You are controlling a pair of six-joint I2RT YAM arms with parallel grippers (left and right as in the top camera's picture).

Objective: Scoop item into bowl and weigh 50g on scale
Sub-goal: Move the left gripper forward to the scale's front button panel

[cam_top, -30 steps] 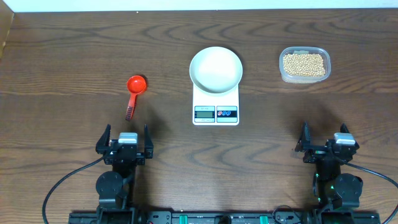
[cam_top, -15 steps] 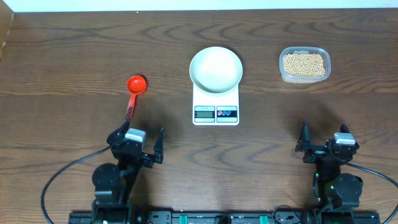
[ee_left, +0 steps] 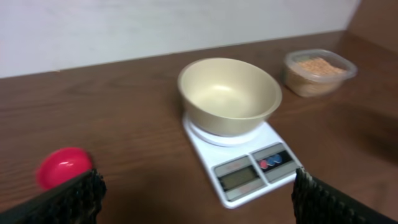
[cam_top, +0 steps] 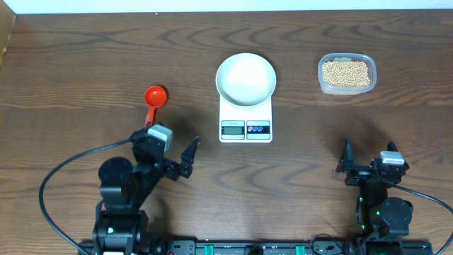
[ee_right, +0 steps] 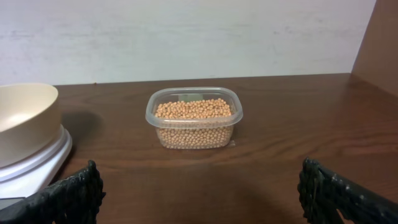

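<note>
Dark wood bench (cam_top: 85,57) fills frame. L end effector (cam_top: 170,142), lower left, spread wide, empty. R end effector (cam_top: 369,152), lower right, same. Small white rectangular digital scale (cam_top: 245,129) at centre w/ round white bowl (cam_top: 245,76) on top, empty. Clear plastic tub (cam_top: 320,74), upper right, holds small tan-yellow beans (cam_top: 346,72). Red plastic scoop (cam_top: 152,103) lies left of scale, apart.
</note>
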